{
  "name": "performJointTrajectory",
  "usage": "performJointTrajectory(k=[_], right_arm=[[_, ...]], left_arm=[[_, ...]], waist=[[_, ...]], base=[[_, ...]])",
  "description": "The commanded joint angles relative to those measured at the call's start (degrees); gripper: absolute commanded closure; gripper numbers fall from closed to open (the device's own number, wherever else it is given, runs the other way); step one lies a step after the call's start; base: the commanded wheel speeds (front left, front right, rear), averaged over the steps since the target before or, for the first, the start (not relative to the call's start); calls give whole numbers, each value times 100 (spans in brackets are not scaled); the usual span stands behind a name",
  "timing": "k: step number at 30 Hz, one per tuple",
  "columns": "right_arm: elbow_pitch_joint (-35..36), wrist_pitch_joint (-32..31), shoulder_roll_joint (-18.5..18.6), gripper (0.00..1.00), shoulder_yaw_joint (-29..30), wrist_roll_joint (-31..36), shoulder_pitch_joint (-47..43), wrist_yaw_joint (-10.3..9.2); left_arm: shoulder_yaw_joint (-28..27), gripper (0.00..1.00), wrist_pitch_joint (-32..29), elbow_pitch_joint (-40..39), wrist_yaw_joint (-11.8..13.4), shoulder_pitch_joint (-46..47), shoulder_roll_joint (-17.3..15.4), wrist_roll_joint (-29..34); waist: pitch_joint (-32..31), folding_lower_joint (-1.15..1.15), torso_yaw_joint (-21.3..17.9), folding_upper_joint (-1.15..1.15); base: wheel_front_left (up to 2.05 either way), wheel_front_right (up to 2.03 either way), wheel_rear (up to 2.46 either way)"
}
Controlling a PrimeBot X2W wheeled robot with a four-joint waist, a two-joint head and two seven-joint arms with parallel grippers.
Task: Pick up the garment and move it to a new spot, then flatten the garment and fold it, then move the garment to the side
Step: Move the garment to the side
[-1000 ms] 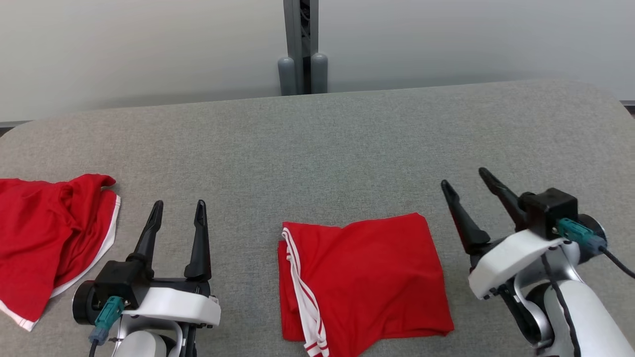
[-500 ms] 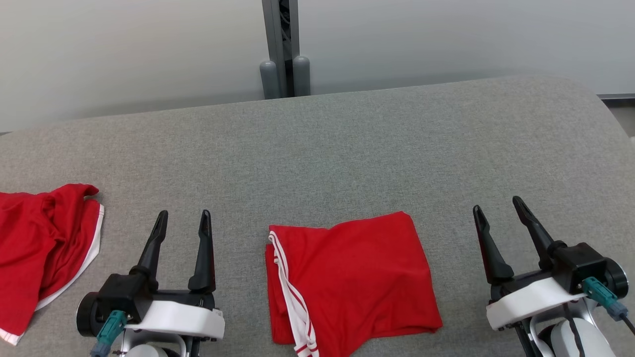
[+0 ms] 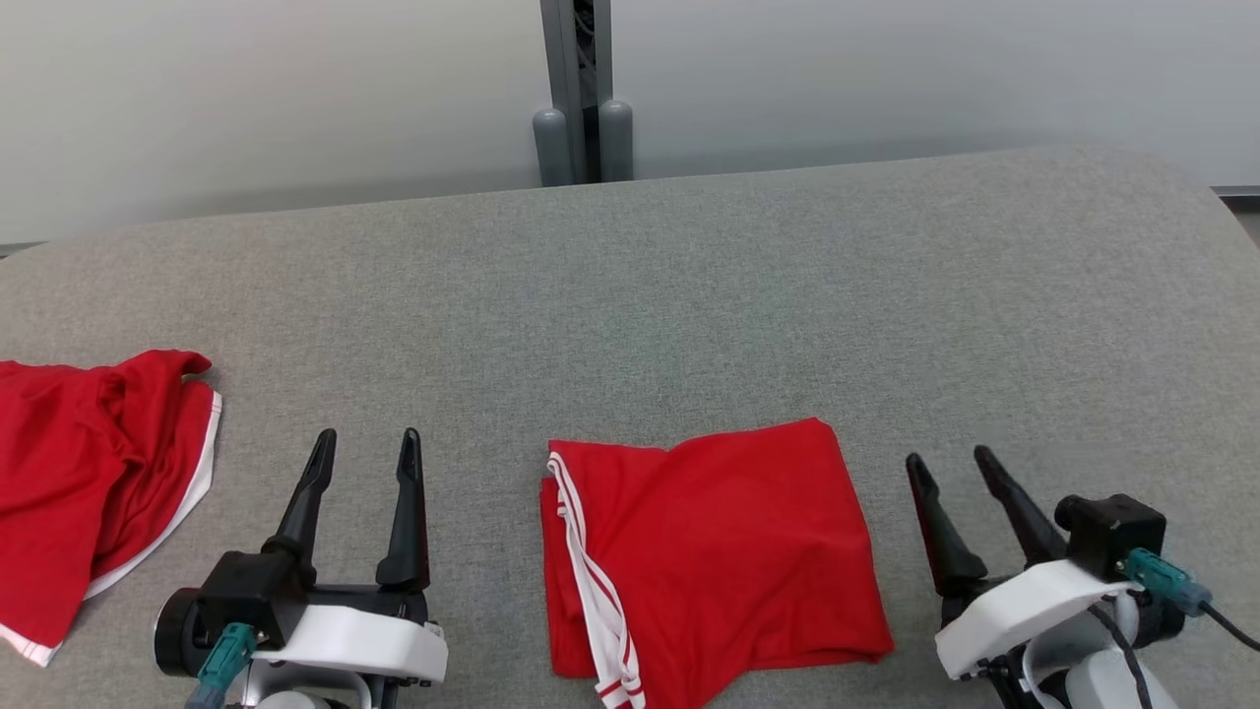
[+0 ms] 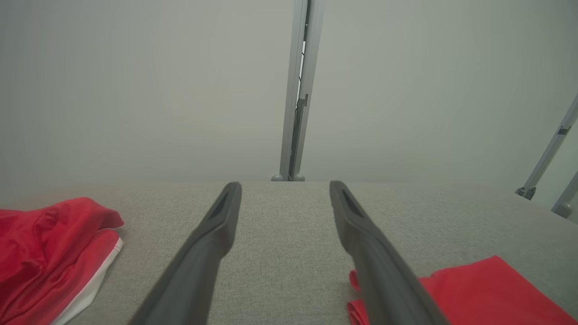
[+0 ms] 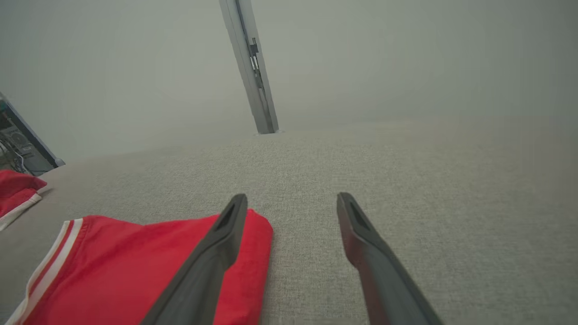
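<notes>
Lying folded on the grey desk (image 3: pixel 689 295), the red garment (image 3: pixel 709 556) sits between the left tool (image 3: pixel 366 438) and the right tool (image 3: pixel 950 458) (both spread open, gripping nothing), nearer the right.

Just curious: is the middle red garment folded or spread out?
Folded: the red garment lies as a compact rectangle, layers showing at its striped edge.

You're in what looks like a lab: a grey cloth-covered table (image 3: pixel 689 295), a bare pale wall (image 3: pixel 246 98), a metal post (image 3: pixel 576 79) at top centre.
</notes>
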State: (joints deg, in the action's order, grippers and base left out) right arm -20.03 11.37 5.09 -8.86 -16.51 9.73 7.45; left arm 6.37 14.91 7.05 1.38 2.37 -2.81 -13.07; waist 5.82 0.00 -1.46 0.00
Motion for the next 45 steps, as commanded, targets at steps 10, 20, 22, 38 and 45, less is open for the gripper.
performJointTrajectory(k=[10,20,22,38,45], right_arm=[[-483,-1009,167,0,-578,-1776,181,7],[-1006,-1505,142,0,-1002,-2627,412,7],[-1068,-1526,135,0,-1110,-2750,453,7],[-1326,-1195,571,100,-1788,-2951,881,2],[-1291,-1266,1575,100,-2235,-2539,1691,1]], left_arm=[[46,0,24,86,-33,168,-18,117],[40,0,24,156,-100,310,-19,204],[46,0,24,162,-105,313,-18,207],[38,0,24,131,-69,341,-18,227],[116,0,24,35,-99,694,-18,169]], waist=[[213,0,173,0],[346,0,337,0],[354,0,361,0],[422,0,289,0],[859,0,42,0]], base=[[0,0,0],[0,0,0],[0,0,0],[0,0,0],[0,0,0]])
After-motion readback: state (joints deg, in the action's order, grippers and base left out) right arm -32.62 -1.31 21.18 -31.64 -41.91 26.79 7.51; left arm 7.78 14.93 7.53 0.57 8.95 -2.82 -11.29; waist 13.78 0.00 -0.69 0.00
